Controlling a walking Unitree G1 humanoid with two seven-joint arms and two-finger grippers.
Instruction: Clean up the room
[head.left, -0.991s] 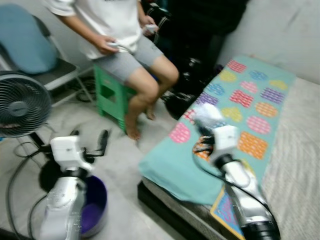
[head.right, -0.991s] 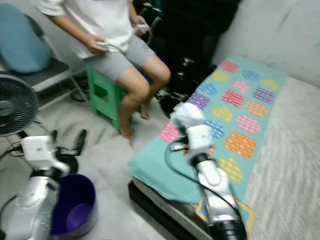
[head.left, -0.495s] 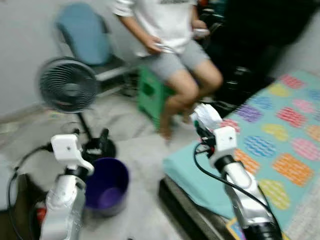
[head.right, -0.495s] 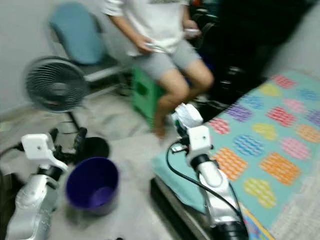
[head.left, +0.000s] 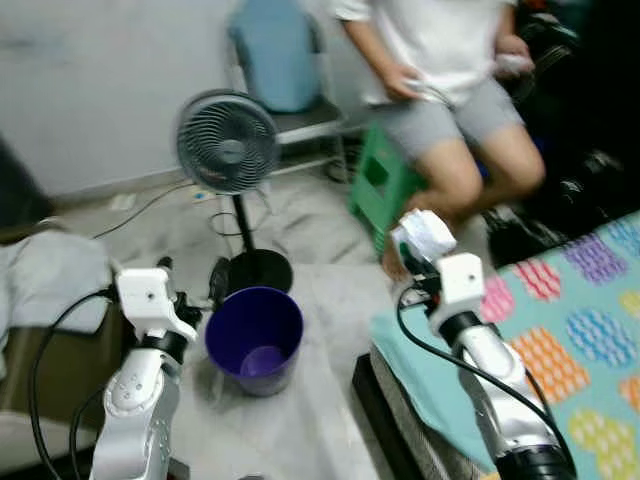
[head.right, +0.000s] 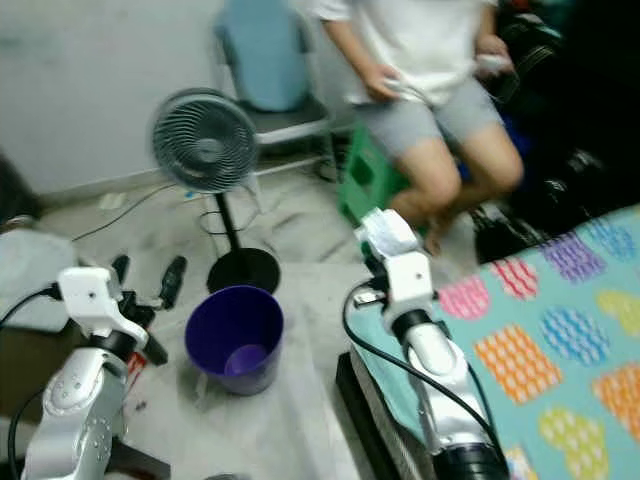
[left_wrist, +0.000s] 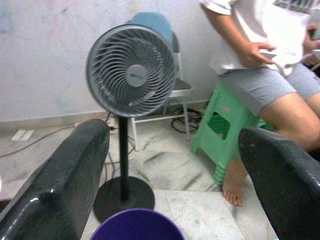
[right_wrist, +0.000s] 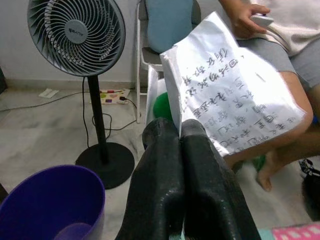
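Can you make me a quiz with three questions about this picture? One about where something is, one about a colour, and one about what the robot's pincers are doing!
1. Where is the fan?
A. On the floor behind the bucket
B. On the bed
C. On the chair

2. What colour is the bucket?
A. Green
B. Purple
C. Red

3. What is the right pincer doing?
A. Hanging open with nothing in it
B. Holding a cup
C. Pinching a paper

Answers:
1. A, its round base stands on the floor just past the bucket.
2. B, its wall and inside look purple.
3. C, its fingers are shut on the paper with writing; the left pincer is open.
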